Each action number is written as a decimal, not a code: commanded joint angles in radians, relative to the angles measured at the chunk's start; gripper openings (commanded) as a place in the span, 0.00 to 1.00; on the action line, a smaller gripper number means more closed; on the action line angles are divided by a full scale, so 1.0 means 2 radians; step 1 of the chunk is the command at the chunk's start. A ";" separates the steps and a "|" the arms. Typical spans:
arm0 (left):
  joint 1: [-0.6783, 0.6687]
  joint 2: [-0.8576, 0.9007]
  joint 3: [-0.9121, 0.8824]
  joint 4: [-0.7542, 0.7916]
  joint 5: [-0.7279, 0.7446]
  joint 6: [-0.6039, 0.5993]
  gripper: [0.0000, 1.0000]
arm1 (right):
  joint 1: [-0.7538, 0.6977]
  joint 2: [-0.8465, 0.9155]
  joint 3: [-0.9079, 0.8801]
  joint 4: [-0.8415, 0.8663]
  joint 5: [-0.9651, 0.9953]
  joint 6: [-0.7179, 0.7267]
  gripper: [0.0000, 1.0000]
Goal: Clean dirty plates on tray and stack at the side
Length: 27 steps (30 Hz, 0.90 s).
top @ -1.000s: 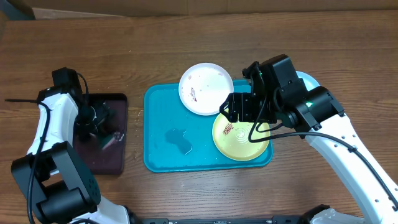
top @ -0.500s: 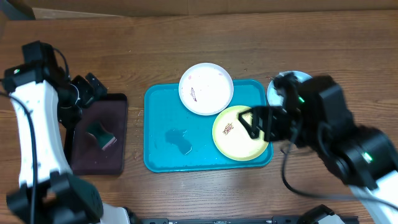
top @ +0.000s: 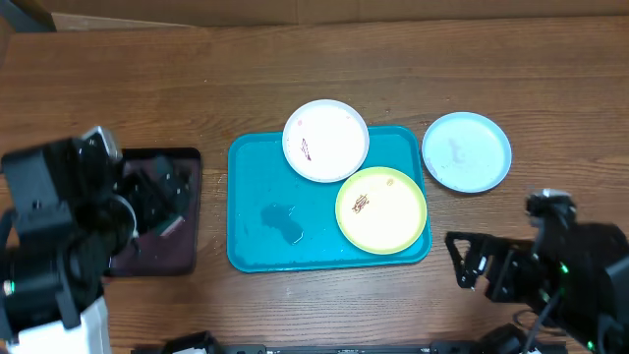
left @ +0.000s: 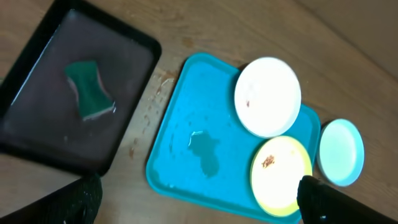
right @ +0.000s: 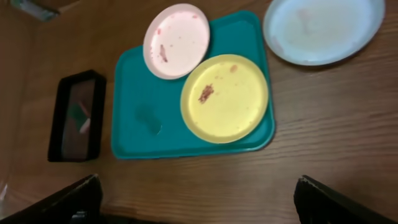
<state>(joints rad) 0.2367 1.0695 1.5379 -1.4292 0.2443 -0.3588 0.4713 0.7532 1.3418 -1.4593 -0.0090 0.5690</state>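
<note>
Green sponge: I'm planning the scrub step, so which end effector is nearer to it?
Left. The left end effector hovers over the dark tray holding the green sponge; the right end effector is beyond the turquoise tray's opposite side.

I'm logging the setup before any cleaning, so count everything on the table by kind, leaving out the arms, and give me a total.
Plates: 3 (white plate, yellow-green plate, pale blue plate)
Trays: 2 (turquoise tray, dark tray)
Sponges: 1 (green sponge)
Total: 6
</note>
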 commanded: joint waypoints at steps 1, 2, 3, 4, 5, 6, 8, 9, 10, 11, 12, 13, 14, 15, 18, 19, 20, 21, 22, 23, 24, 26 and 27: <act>-0.002 -0.006 -0.011 -0.009 -0.011 0.009 1.00 | 0.000 0.003 0.002 -0.010 0.029 0.004 1.00; -0.002 -0.008 -0.011 -0.009 -0.011 0.009 1.00 | 0.000 0.003 0.002 -0.015 0.026 0.004 1.00; -0.002 -0.008 -0.011 -0.009 -0.011 0.009 1.00 | 0.000 0.003 0.002 -0.018 0.023 0.004 1.00; -0.002 -0.008 -0.011 -0.009 -0.011 0.009 1.00 | 0.000 0.004 0.002 -0.019 0.020 0.004 1.00; -0.002 -0.007 -0.011 -0.009 -0.011 0.009 1.00 | 0.000 0.004 0.002 -0.020 0.021 0.004 1.00; -0.002 -0.005 -0.011 -0.009 -0.011 0.009 1.00 | 0.000 0.003 0.002 -0.020 0.021 0.004 1.00; -0.002 -0.001 -0.011 -0.009 -0.011 0.009 1.00 | 0.000 0.004 0.002 -0.020 0.021 0.004 1.00; -0.002 0.002 -0.011 -0.009 -0.011 0.010 1.00 | 0.000 0.003 0.002 -0.020 0.020 0.004 1.00; -0.002 0.003 -0.011 -0.009 -0.011 0.009 1.00 | 0.000 0.003 0.002 -0.020 0.020 0.004 1.00; -0.002 0.005 -0.011 -0.009 -0.011 0.010 1.00 | 0.000 0.003 0.002 -0.020 0.021 0.004 1.00; -0.002 0.007 -0.011 -0.009 -0.011 0.009 1.00 | 0.000 0.003 0.002 -0.020 0.021 0.004 1.00; -0.002 0.008 -0.011 -0.009 -0.011 0.009 1.00 | 0.000 0.003 0.002 -0.020 0.021 0.004 1.00; -0.002 0.010 -0.011 -0.009 -0.011 0.010 1.00 | 0.000 0.003 0.002 -0.019 0.021 0.004 1.00; -0.002 0.011 -0.011 -0.009 -0.011 0.009 1.00 | 0.000 0.003 0.002 -0.020 0.021 0.004 1.00; -0.002 0.017 -0.011 -0.009 -0.011 0.009 0.99 | 0.000 0.003 0.002 -0.019 0.021 0.004 1.00; -0.002 0.019 -0.011 -0.009 -0.011 0.010 1.00 | 0.000 0.003 0.002 -0.020 0.021 0.004 1.00; -0.002 0.021 -0.011 -0.009 -0.011 0.010 1.00 | 0.000 0.003 0.002 -0.019 0.021 0.004 1.00; -0.002 0.022 -0.011 -0.009 -0.011 0.010 1.00 | 0.000 0.003 0.002 -0.019 0.021 0.004 1.00; -0.002 0.024 -0.011 -0.009 -0.011 0.010 1.00 | 0.000 0.003 0.002 -0.020 0.021 0.004 1.00; -0.002 0.025 -0.011 -0.009 -0.011 0.010 1.00 | 0.000 0.003 0.002 -0.019 0.021 0.004 1.00; -0.002 0.027 -0.011 -0.009 -0.011 0.009 1.00 | 0.000 0.003 0.002 -0.019 0.021 0.004 1.00; -0.002 0.030 -0.011 -0.008 -0.011 0.009 1.00 | 0.000 0.003 0.002 -0.019 0.021 0.004 1.00; -0.002 0.032 -0.011 -0.009 -0.011 0.009 1.00 | 0.000 0.003 0.002 -0.020 0.021 0.004 1.00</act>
<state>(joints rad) 0.2367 1.1248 1.5265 -1.4471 0.2314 -0.3588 0.4713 0.7597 1.3418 -1.5032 0.0162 0.5728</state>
